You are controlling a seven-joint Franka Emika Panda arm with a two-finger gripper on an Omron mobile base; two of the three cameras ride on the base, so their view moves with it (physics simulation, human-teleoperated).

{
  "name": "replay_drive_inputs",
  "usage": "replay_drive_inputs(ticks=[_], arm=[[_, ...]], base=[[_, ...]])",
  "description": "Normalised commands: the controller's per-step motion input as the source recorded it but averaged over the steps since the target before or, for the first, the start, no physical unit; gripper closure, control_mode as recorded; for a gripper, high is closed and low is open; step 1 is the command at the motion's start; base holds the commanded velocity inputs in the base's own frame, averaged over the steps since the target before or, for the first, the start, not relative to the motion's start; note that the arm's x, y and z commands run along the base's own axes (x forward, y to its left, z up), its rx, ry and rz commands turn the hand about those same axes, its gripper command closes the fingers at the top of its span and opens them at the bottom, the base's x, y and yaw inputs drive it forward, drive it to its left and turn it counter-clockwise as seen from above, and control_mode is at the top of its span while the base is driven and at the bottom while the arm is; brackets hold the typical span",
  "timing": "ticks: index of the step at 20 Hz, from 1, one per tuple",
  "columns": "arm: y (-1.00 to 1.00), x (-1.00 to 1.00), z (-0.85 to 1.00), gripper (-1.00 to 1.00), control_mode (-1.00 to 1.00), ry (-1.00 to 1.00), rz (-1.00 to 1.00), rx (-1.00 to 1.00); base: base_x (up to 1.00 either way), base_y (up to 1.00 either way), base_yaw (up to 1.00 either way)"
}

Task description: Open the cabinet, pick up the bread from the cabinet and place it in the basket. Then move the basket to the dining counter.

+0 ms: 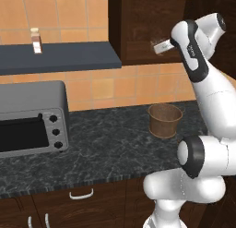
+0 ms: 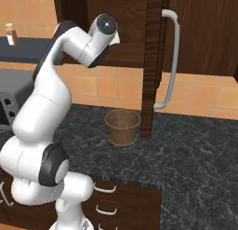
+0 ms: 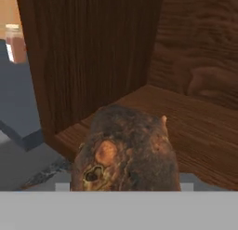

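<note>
A white robot arm reaches up into the open cabinet (image 2: 135,19) above a black speckled table (image 1: 106,144), its hand (image 1: 161,47) inside the dark brown compartment. The cabinet door (image 2: 153,61) stands swung out edge-on toward the right base camera, its long silver bar handle (image 2: 171,61) facing right.

From the hand camera, the bread (image 3: 128,154), a dark mottled roll with a paler patch on top, looms close at the bottom of the frame, at the front edge of the wooden cabinet shelf (image 3: 195,126). Its lower part is cut off by the frame edge, and the grey fingers show around its base, so the hand is clamped on the roll.

Below the cabinet, the brown woven basket (image 1: 164,120) stands upright on the table near the tiled back wall, just beside the foot of the open door in the right base view. Nothing can be seen inside it.

To the left, a grey toaster oven (image 1: 32,118) sits on the table, and a small bottle (image 1: 36,40) stands on a dark blue wall shelf (image 1: 69,57) beside the cabinet. Low drawers with curved handles (image 2: 104,189) run beneath the table's front edge.
</note>
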Motion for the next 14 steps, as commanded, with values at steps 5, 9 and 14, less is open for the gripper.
replay_drive_inputs(ticks=[5,9,14], arm=[[-0.05,-1.00,0.14,1.00,-1.00,0.21,-0.12,0.00],[-0.06,-1.00,-0.20,1.00,-1.00,0.24,-0.24,0.00],[-0.22,-1.00,-0.45,1.00,-1.00,0.21,-0.35,0.00]], base=[[0.00,0.00,0.00],[0.00,0.00,0.00],[0.00,0.00,0.00]])
